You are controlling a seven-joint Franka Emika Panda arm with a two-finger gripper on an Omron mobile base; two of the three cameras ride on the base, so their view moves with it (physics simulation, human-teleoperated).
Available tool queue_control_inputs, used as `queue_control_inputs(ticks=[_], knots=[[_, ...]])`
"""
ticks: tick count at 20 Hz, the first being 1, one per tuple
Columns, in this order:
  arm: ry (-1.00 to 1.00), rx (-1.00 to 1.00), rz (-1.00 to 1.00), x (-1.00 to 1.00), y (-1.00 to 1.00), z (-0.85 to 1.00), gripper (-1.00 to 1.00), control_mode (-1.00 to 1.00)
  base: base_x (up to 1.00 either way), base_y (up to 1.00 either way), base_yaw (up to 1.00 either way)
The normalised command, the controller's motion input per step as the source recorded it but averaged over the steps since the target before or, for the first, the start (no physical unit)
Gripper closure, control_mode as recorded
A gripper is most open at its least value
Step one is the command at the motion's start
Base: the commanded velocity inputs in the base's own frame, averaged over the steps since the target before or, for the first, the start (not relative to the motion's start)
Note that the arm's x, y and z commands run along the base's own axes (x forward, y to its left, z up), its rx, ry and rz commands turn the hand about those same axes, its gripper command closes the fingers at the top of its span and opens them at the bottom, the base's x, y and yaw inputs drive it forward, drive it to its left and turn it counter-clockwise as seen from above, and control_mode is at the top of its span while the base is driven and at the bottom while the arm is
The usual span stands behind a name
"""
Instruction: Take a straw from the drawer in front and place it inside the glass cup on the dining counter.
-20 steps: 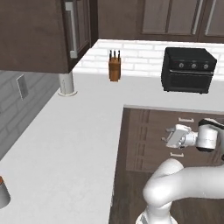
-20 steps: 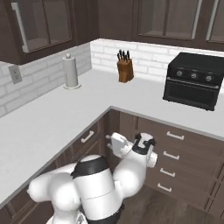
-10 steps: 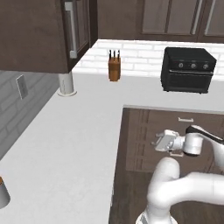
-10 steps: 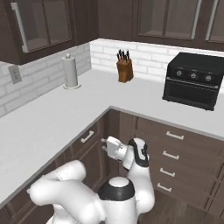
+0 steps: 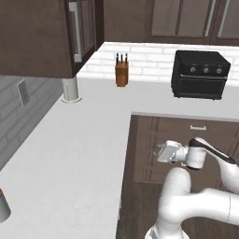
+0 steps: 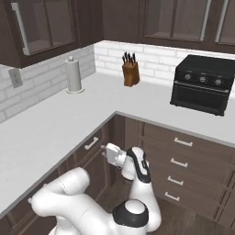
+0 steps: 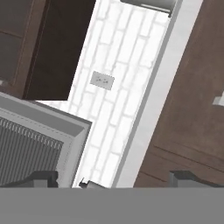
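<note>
White L-shaped counter [image 5: 84,140] sprawls wide, dark brown drawer fronts [image 6: 181,158] beneath, four silver handles stacked on the right bank. One black toaster oven [image 6: 204,85], one paper towel roll [image 6: 73,75], one wooden knife block [image 6: 131,73]. The gripper [image 6: 109,153] hangs empty, jaws spread wide, close to the drawer [image 6: 92,146] by the corner. Straw presumably inside, unseen. Risk: fingers missing that short handle.
</note>
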Motion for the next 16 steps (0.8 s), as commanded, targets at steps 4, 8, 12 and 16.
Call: queue_control_inputs(ticks=[4,8,12,16], knots=[[0.02,-0.02,-0.02,0.22,0.27,-0.23,-1.00,-1.00,0.00,0.00,0.00],[0.03,-0.02,0.00,0.25,0.34,-0.31,-1.00,-1.00,0.00,0.00,0.00],[0.05,-0.01,0.00,0.33,0.35,-0.26,-1.00,-1.00,0.00,0.00,0.00],[0.02,0.00,0.00,0.37,0.28,-0.18,-1.00,-1.00,0.00,0.00,0.00]])
